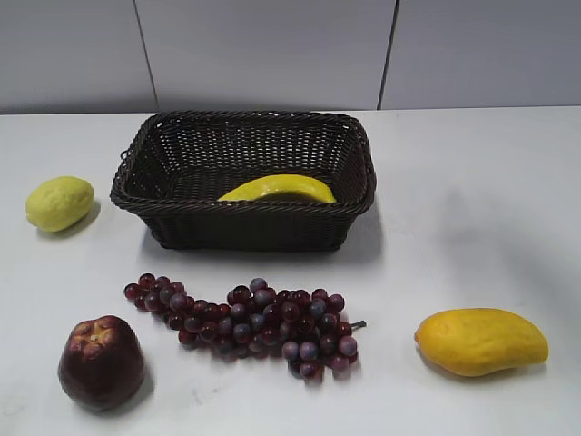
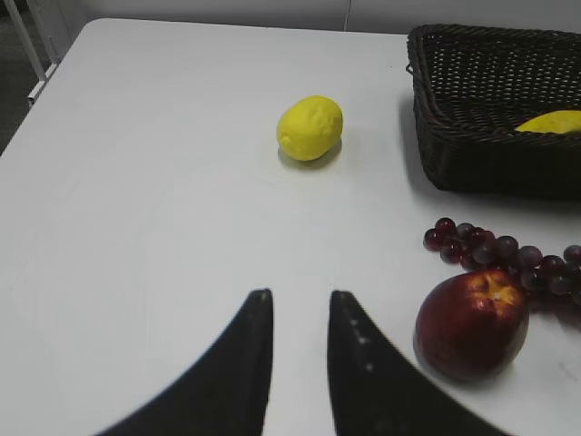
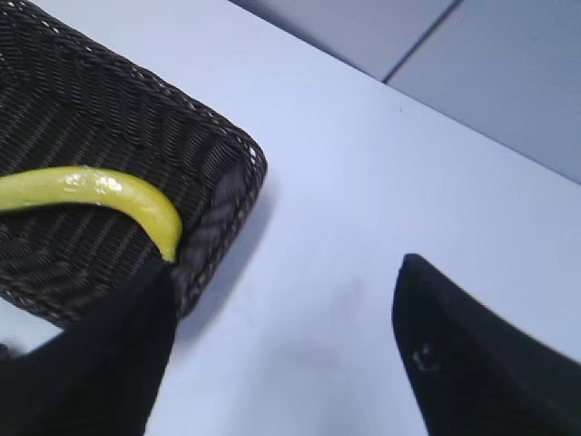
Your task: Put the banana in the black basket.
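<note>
The banana (image 1: 280,189) lies inside the black basket (image 1: 245,222), along its front wall. It also shows in the right wrist view (image 3: 91,188) with the basket's corner (image 3: 222,204), and in the left wrist view (image 2: 554,122) with the basket (image 2: 472,154). My right gripper (image 3: 286,272) is open and empty, just to the right of the basket's corner above the table. My left gripper (image 2: 300,304) is open with a narrow gap and empty, over the table left of the red apple. Neither gripper shows in the exterior view.
A yellow lemon (image 1: 59,203) lies left of the basket. A bunch of dark red grapes (image 1: 250,322) lies in front of the basket. A dark red apple (image 1: 102,361) sits front left and an orange-yellow mango (image 1: 481,341) front right.
</note>
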You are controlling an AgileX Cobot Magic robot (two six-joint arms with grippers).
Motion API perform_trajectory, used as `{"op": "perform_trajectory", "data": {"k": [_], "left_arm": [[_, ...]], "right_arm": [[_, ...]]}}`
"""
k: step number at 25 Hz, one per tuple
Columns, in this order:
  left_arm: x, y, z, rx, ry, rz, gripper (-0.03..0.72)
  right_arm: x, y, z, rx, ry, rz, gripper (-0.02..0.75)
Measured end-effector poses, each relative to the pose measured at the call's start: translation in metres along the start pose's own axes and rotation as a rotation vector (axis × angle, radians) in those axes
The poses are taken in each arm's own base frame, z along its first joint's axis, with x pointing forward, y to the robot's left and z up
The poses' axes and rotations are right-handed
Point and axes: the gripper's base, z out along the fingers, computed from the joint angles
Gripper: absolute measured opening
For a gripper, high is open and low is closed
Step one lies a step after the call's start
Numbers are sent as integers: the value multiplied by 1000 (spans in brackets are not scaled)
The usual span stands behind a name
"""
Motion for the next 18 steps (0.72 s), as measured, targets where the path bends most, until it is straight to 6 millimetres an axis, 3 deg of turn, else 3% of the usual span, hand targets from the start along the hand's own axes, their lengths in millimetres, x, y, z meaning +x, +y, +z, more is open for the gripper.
{"op": "perform_trajectory", "data": {"k": [4, 8, 18], "left_arm": [[0, 0, 0, 0, 0, 0, 204], [0, 0, 0, 0, 0, 0, 204], [0, 0, 0, 0, 0, 0, 204]], "right_arm": [[41, -22, -2, 38, 123, 81, 593], [90, -30, -7, 57, 224, 139, 593], [207, -10, -32, 31, 272, 236, 592]]}}
